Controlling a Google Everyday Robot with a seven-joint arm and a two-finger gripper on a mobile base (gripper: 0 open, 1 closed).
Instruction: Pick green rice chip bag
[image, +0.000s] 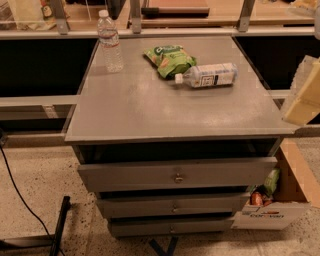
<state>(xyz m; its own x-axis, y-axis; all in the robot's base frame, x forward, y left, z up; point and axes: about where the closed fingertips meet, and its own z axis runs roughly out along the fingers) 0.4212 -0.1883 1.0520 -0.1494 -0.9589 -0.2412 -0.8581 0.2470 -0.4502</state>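
As jaws hover right, two bottles (110, 42) flank one green bag (169, 59).

One camera stands raised before the grey metal drawer cabinet (172, 202), facing forward and tilted down, at middling range: the whole flat grey tabletop (150, 110), three drawer fronts (175, 173) and speckled floor (35, 175) fit in. The pale yellowish hand (303, 97) looms near the lens at the right edge; the tabletop spreads to its left.

Pale cream pincer (303, 100), right edge
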